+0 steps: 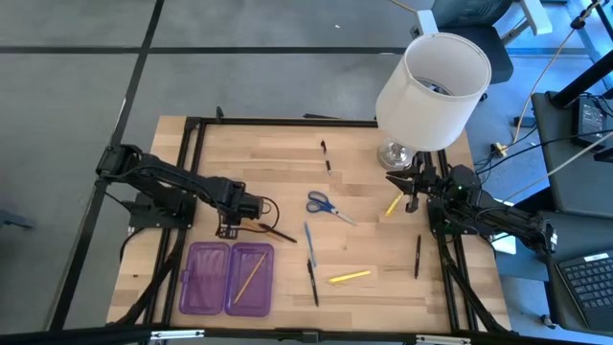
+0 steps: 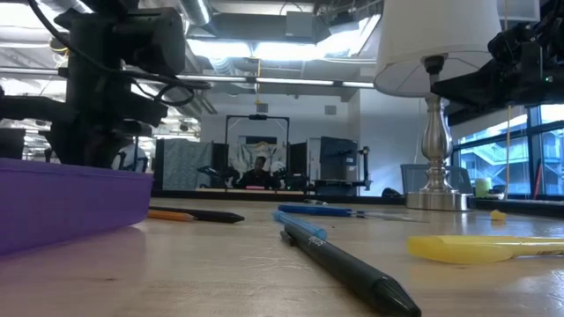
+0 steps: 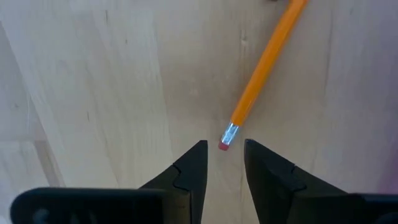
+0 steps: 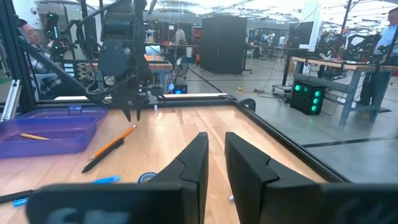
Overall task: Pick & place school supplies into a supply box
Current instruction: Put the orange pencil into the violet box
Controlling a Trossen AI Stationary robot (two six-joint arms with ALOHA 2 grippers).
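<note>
An orange pencil (image 3: 261,68) lies flat on the wooden table beside a black pen (image 1: 283,235). My left gripper (image 3: 224,155) points down over the pencil's eraser end (image 3: 225,143), open, one finger on either side, touching nothing. The purple supply box (image 1: 206,278) lies open at the near left with a wood-coloured pencil (image 1: 251,273) in its right half. Blue-handled scissors (image 1: 326,204), a blue pen (image 1: 308,244), black pens (image 1: 313,283) and a yellow marker (image 1: 350,277) lie mid-table. My right gripper (image 4: 216,158) waits level at the right edge, a narrow gap between its fingers.
A white-shaded lamp (image 1: 431,91) stands at the far right corner. Another black pen (image 1: 327,156) lies toward the far edge, one more (image 1: 418,257) at the right, and a small yellow piece (image 1: 393,203) lies near my right gripper. A black frame rims the table.
</note>
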